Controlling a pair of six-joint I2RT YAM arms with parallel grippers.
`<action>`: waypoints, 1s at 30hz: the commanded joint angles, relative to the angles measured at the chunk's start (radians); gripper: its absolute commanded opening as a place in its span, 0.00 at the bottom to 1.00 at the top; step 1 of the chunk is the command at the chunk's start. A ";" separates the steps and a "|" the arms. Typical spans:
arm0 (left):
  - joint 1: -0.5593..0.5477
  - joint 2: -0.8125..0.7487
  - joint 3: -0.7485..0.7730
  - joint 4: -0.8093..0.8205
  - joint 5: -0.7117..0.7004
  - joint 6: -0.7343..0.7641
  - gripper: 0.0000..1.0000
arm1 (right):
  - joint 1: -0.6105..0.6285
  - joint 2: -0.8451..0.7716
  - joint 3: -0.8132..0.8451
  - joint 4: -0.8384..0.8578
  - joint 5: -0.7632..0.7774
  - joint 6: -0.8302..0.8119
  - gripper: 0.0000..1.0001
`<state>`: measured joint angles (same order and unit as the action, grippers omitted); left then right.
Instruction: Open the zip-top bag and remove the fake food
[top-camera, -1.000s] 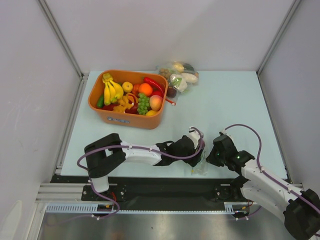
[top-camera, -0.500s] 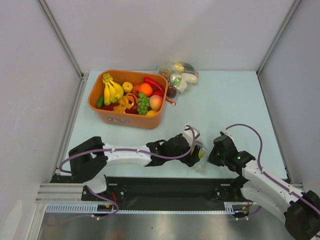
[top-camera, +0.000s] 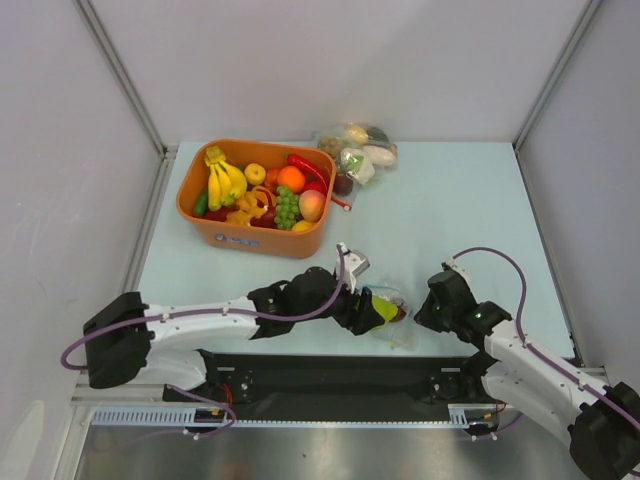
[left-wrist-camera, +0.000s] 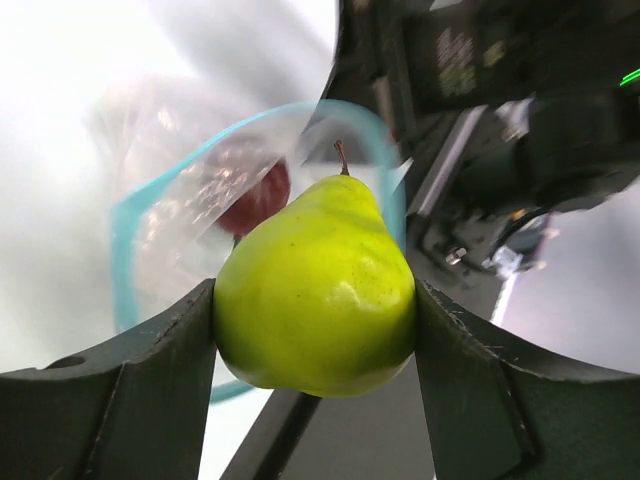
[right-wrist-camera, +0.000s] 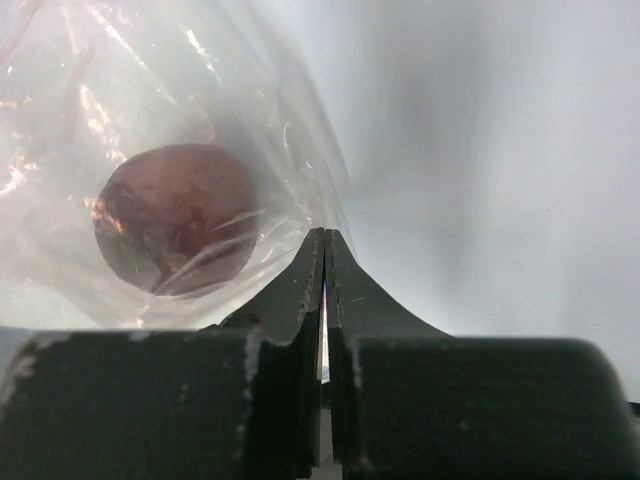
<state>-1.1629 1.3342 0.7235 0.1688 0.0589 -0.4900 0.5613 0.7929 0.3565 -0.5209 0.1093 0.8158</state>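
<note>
My left gripper (top-camera: 375, 304) is shut on the light green pear (top-camera: 384, 310), held just left of the zip-top bag (top-camera: 398, 328) at the table's near edge. In the left wrist view the pear (left-wrist-camera: 315, 285) fills the space between my fingers (left-wrist-camera: 120, 400), in front of the bag's open bluish zip rim (left-wrist-camera: 125, 240). The dark maroon fruit (left-wrist-camera: 258, 197) is inside the bag. My right gripper (top-camera: 422, 316) is shut on the bag's film; its wrist view shows closed jaws pinching plastic (right-wrist-camera: 290, 170) beside the maroon fruit (right-wrist-camera: 175, 230). I see no chili in the bag.
An orange tub (top-camera: 255, 240) of bananas, orange, grapes and peach stands at the back left, with a long red chili (top-camera: 306, 167) at its far right rim. A larger clear bag of vegetables (top-camera: 358, 148) lies to the right of it. Walls enclose the table on three sides.
My left gripper has drawn back to the left, out of the bag's mouth, with the pear in it, and the left arm has stretched out low. The right arm has not moved.
</note>
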 joint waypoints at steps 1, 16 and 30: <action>0.025 -0.078 -0.016 0.115 0.044 -0.032 0.16 | 0.002 -0.003 0.025 -0.014 0.035 -0.003 0.00; 0.211 -0.346 0.057 -0.101 0.128 0.040 0.15 | 0.002 -0.012 0.029 -0.014 0.035 -0.007 0.00; 0.778 -0.327 0.238 -0.313 0.044 0.199 0.15 | 0.002 -0.001 0.030 -0.004 0.027 -0.021 0.00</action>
<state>-0.4725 0.9619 0.9073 -0.1059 0.1295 -0.3347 0.5613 0.7902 0.3565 -0.5316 0.1184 0.8097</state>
